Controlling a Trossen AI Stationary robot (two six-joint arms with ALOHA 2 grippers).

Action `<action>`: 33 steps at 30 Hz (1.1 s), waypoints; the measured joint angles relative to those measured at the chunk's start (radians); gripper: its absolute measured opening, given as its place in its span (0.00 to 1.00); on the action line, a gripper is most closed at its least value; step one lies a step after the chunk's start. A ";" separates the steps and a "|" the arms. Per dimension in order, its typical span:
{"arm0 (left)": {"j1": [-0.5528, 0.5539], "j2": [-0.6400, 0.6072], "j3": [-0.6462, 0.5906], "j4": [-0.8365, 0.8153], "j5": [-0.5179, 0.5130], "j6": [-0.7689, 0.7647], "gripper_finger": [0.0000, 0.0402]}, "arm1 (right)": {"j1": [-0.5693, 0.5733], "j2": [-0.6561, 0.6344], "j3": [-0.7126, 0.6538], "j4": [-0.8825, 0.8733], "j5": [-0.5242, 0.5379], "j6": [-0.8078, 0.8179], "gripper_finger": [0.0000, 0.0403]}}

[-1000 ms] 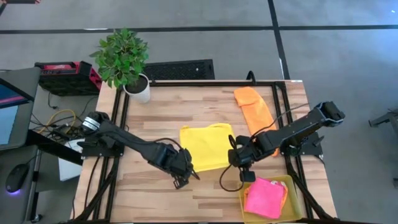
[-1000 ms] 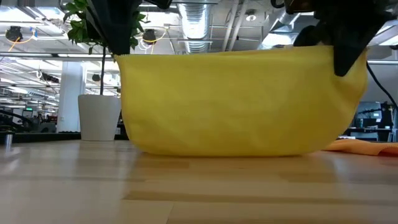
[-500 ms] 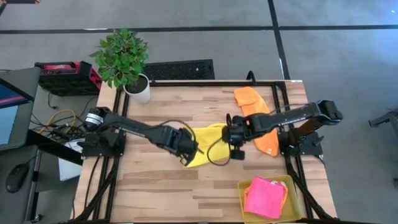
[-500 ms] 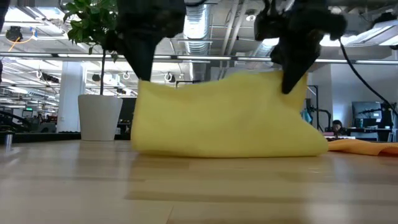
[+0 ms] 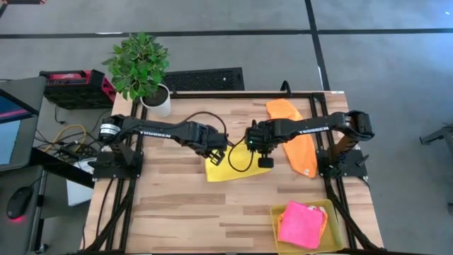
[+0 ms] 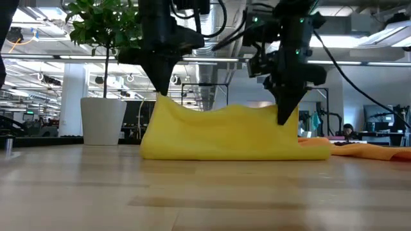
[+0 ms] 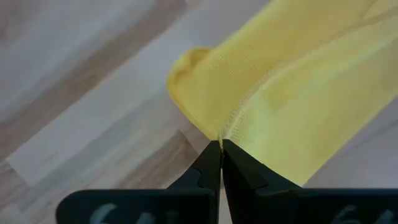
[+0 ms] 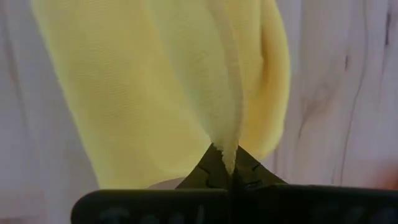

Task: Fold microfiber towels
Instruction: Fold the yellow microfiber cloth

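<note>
Both grippers' fingers (left [image 7: 220, 148], right [image 8: 227, 157]) pinch the yellow towel [image 5: 228, 166].

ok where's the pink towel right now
In the high view, the pink towel lies in the yellow tray at the table's near right corner, away from both arms and the yellow towel at mid-table.

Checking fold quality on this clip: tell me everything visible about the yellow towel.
The yellow towel is a soft, plain, bright yellow cloth with a stitched hem, lying mid-table on the wooden table. It is doubled over: its lower part rests on the wood while the upper edge is held up, sagging between two pinched corners. The left gripper and the right gripper are each shut on a corner.
</note>
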 joint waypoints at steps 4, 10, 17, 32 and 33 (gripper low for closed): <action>0.028 0.000 0.000 0.001 0.000 0.001 0.00 | -0.036 0.005 0.000 -0.001 0.000 0.000 0.01; 0.052 0.000 0.000 0.001 0.019 0.023 0.06 | -0.067 0.003 0.000 -0.016 -0.004 -0.015 0.08; 0.059 0.000 0.000 0.001 0.017 0.047 0.22 | -0.073 0.003 0.000 0.002 0.012 -0.048 0.28; -0.002 0.000 0.000 0.010 0.197 0.180 0.37 | -0.075 -0.068 0.063 -0.100 -0.039 -0.001 0.62; -0.018 0.000 0.000 0.012 0.197 0.185 0.37 | -0.072 -0.090 0.065 -0.087 -0.074 0.008 0.62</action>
